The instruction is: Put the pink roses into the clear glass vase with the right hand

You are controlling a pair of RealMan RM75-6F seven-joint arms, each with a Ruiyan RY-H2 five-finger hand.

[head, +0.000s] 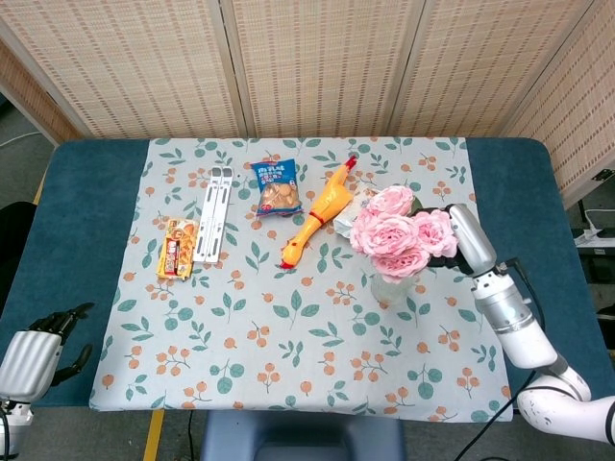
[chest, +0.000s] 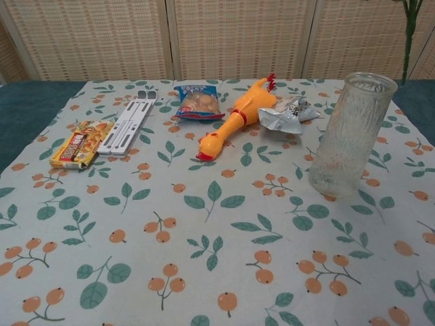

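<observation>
A bunch of pink roses (head: 396, 232) hangs in the air over the right part of the table, held by my right hand (head: 452, 248), whose fingers are partly hidden behind the blooms. In the chest view only their green stems (chest: 408, 27) show, at the top right, above and right of the vase. The clear glass vase (chest: 351, 134) stands upright on the flowered cloth; from the head its base (head: 390, 288) shows just under the blooms. My left hand (head: 53, 331) rests low at the table's front left corner, holding nothing, fingers apart.
On the far half of the cloth lie a yellow rubber chicken (head: 318, 214), a blue snack bag (head: 277, 186), a silver packet (chest: 285, 114), a white folding stand (head: 213, 213) and an orange snack box (head: 177, 247). A woven screen (head: 317, 58) stands behind the table.
</observation>
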